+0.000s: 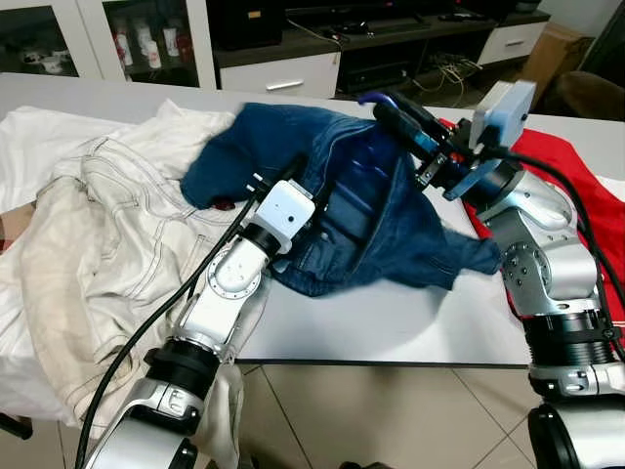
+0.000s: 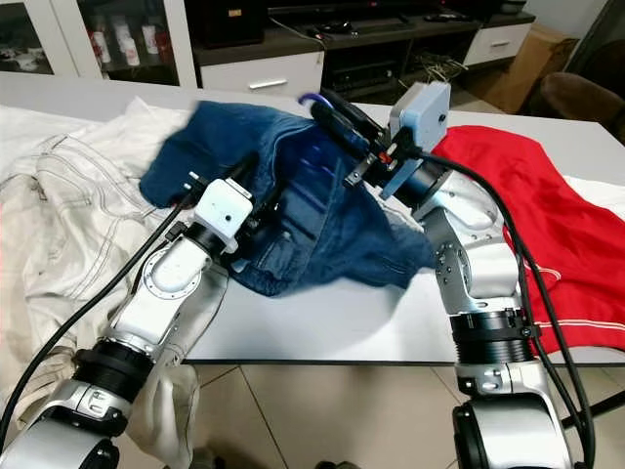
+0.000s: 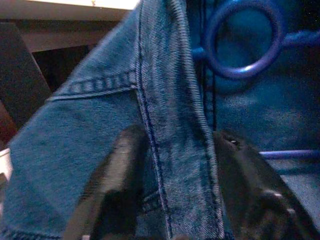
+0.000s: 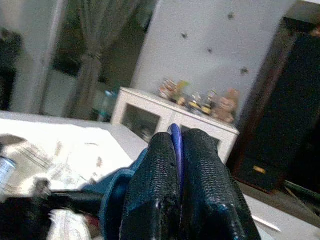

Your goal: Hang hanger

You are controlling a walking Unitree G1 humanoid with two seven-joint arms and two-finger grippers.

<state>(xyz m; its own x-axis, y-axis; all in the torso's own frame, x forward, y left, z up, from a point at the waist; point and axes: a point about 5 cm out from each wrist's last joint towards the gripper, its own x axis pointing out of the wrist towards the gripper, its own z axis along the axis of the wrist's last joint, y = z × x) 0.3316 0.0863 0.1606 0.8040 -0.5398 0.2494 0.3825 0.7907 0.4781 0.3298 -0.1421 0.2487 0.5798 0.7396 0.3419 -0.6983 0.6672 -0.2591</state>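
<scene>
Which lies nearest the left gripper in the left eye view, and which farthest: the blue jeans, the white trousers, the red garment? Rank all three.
From the left gripper:
1. Blue jeans: the fingers reach into their folds.
2. White trousers: beside them, toward the robot's left.
3. Red garment: far side, beyond the right arm.

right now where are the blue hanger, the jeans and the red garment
blue hanger (image 3: 243, 41): left wrist view, on its round ring
blue jeans (image 1: 386, 230): left eye view, mid fabric
red garment (image 2: 508, 176): right eye view, its upper spread

Silver jointed arms, black cables along both, white camera box behind the left gripper, textured black fingers on the right gripper.
</scene>
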